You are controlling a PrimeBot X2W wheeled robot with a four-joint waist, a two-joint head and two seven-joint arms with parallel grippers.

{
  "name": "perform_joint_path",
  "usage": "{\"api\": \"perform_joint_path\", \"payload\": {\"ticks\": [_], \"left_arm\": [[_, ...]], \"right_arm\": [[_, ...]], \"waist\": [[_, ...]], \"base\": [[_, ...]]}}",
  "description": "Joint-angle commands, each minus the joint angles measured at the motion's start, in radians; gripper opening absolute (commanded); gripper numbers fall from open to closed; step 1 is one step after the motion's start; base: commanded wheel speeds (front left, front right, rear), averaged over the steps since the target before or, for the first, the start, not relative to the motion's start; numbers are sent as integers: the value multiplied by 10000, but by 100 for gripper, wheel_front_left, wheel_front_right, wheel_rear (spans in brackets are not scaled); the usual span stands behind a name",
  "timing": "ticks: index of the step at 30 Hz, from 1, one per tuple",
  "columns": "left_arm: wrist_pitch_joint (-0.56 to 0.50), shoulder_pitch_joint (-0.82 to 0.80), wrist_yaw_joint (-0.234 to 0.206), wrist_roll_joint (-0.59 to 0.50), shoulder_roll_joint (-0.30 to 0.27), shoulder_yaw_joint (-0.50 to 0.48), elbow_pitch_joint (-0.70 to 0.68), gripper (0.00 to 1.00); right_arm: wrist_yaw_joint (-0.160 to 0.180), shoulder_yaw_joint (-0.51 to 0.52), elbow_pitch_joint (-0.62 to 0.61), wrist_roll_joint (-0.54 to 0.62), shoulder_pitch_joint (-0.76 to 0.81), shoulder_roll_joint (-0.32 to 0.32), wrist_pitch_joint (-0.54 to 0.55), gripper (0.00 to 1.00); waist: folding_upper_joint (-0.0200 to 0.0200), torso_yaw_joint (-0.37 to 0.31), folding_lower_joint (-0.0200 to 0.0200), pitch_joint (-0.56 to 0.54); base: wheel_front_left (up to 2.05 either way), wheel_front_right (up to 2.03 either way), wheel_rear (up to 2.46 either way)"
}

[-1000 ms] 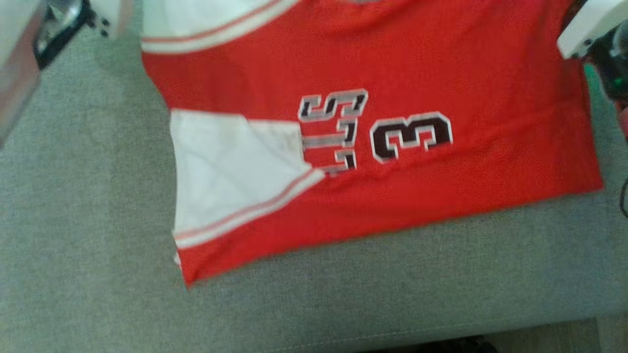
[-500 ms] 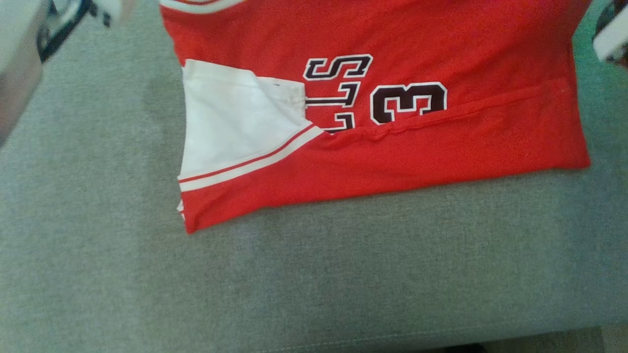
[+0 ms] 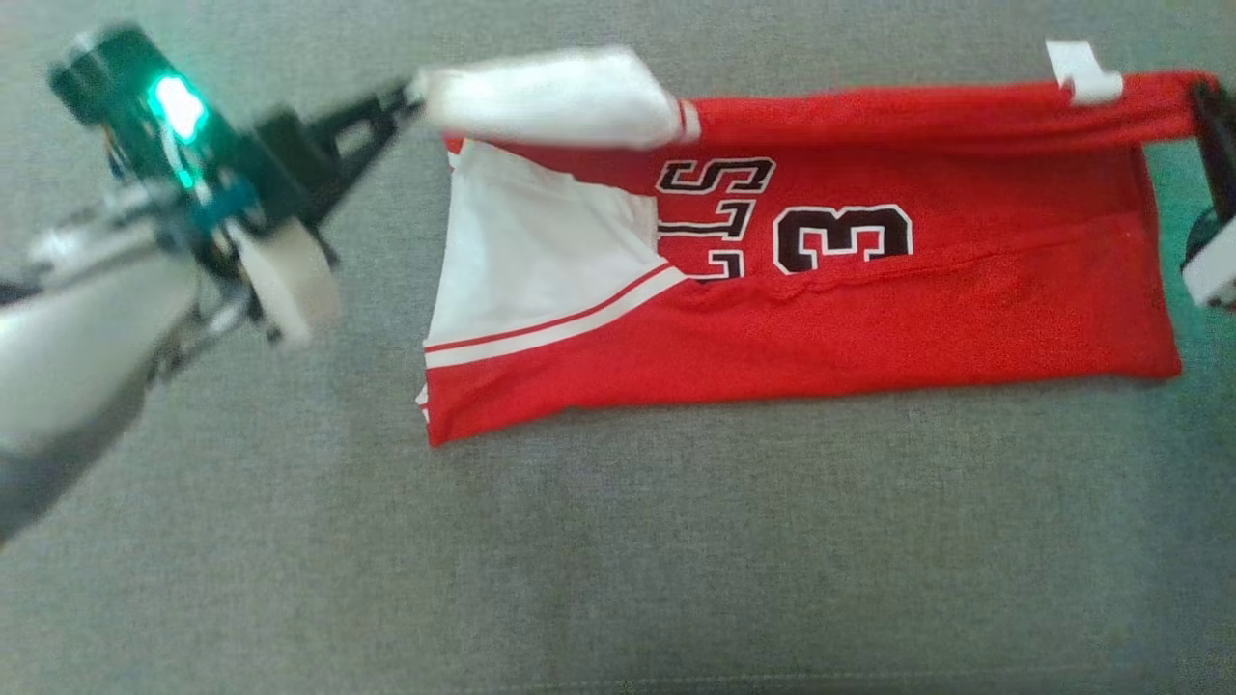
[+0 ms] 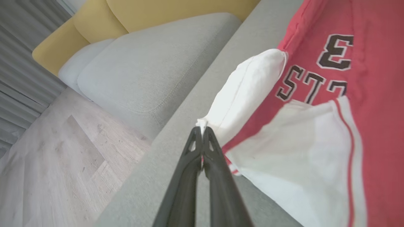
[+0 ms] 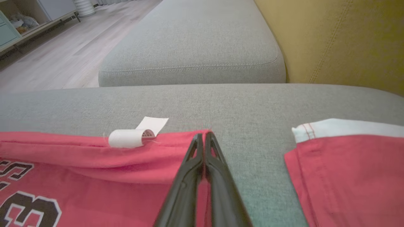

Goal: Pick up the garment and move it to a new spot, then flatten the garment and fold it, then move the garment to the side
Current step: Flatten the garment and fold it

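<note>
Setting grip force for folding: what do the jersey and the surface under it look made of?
The jersey looks like a thin matte knit, possibly polyester: it creases and folds limply. The cushion looks like grey woven upholstery: heathered weave, stitched seam.

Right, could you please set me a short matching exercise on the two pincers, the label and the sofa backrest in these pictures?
Things:
1. left pincer
2. right pincer
3. label
4. sofa backrest

States:
a. yellow
b. shut on the red edge of the jersey
c. white, curled, lying at the jersey's folded edge
d. shut on the tip of the white sleeve

Pairs: 1-d, 2-b, 3-c, 4-a.
</note>
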State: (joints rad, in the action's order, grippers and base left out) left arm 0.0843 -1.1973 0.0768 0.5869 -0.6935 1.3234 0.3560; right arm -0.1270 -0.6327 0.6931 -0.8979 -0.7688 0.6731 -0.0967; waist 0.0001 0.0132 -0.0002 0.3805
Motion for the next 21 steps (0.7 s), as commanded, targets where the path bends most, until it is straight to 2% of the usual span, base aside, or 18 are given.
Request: {"api": "perform_joint_path", "payload": {"ticks": [1,5,13,21], "left_arm": [[-151,46,-214,-136,-596,-440,-554,0],[-487,832,-600,-500,-1045,-436,-1615,0],[-605,2071,-1477,-581,-1521,-434,-2984,0],[-725,2851,-1986,-664,-1717,-433,-3578,0]], "right_arm": [[-37,109,-330,-76,487,398,-69,0],[-37,458,-648,-69,1157,557,-7,0],[-37,1453,-1143,68,2545,508,56,0],[-37,2396,-1643,560,3663,-4,374,0]], "waist": [[-1,81,2,-93],[-1,158,2,-161],[-1,170,2,-250],[-1,99,2,-301]], "base": [[0,0,0],[0,0,0],[0,0,0],[0,0,0]]}}
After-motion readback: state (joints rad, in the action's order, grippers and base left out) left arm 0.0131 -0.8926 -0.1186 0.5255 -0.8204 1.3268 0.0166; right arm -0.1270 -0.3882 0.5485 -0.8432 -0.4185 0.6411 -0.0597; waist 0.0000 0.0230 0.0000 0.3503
